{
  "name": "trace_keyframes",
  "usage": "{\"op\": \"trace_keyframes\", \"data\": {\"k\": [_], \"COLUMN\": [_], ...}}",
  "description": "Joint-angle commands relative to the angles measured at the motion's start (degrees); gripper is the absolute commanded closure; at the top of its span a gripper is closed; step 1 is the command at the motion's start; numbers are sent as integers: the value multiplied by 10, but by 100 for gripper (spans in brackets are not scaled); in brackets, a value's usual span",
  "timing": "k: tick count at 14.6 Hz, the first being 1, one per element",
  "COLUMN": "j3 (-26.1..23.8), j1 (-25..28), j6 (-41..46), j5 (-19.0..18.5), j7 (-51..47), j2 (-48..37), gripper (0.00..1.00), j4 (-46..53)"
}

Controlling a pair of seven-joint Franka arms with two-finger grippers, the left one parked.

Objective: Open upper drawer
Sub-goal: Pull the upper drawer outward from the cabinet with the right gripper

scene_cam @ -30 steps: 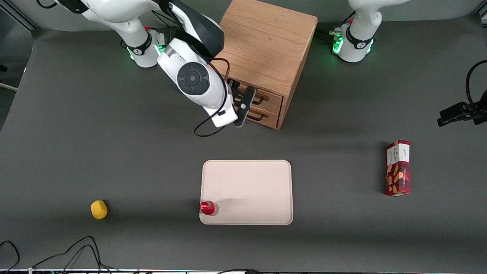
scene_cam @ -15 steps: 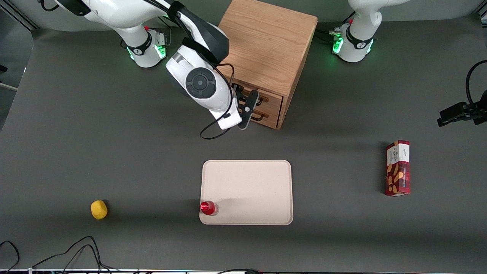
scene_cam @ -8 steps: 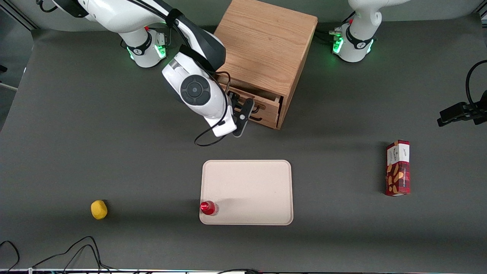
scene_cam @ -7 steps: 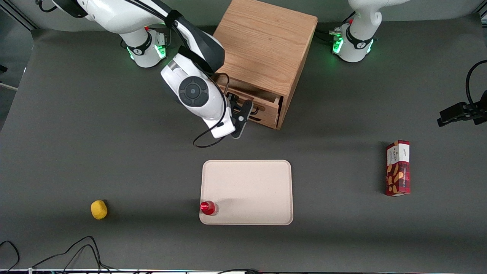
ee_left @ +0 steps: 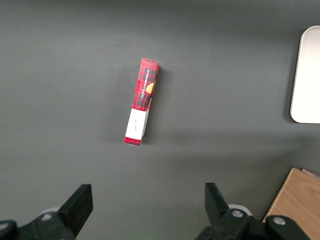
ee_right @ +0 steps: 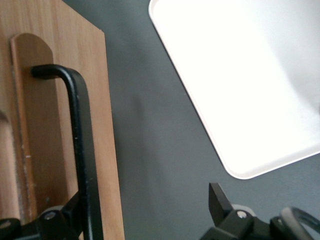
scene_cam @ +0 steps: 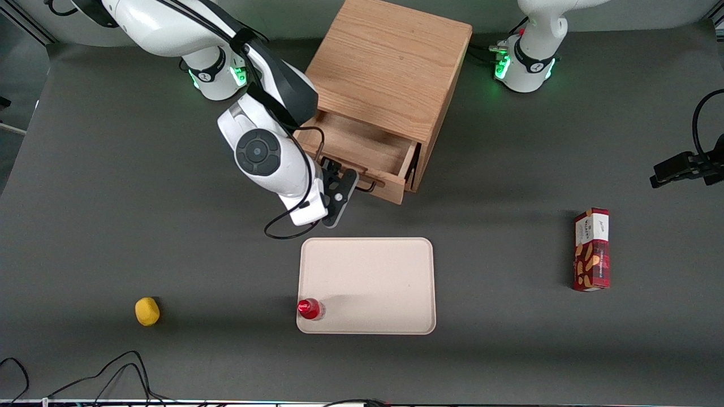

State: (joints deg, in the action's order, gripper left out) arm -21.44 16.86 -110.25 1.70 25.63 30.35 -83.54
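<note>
The upper drawer (scene_cam: 362, 148) of the light-oak cabinet (scene_cam: 390, 68) stands pulled out, and its bare wooden inside shows. Its thin black bar handle (scene_cam: 367, 185) faces the front camera. My right gripper (scene_cam: 349, 185) is at the handle, in front of the drawer. In the right wrist view the gripper (ee_right: 147, 197) is open with its fingers wide apart. One finger (ee_right: 75, 212) sits against the handle (ee_right: 80, 140) on the drawer front (ee_right: 107, 150); the other finger (ee_right: 217, 197) hangs free over the table. The bottom drawer is hidden under the pulled-out one.
A cream tray (scene_cam: 367, 271) lies nearer the front camera than the drawer, with a red-capped bottle (scene_cam: 310, 308) on its corner. A yellow fruit (scene_cam: 147, 311) lies toward the working arm's end. A red box (scene_cam: 591, 249) lies toward the parked arm's end. Cables (scene_cam: 113, 373) run along the front edge.
The upper drawer went from closed to pulled well out toward the front camera. My right gripper moved the same way with the handle.
</note>
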Motion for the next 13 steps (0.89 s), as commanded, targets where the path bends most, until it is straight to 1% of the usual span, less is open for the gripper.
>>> {"op": "trace_keyframes", "data": {"k": [1, 6, 13], "j3": [13, 41, 66], "j1": [2, 2, -9], "j6": [-23, -65, -88], "j5": [-5, -5, -3], "j7": [22, 42, 77], "j2": [11, 11, 15], "gripper": [0, 0, 0], "j4": [21, 22, 26]}}
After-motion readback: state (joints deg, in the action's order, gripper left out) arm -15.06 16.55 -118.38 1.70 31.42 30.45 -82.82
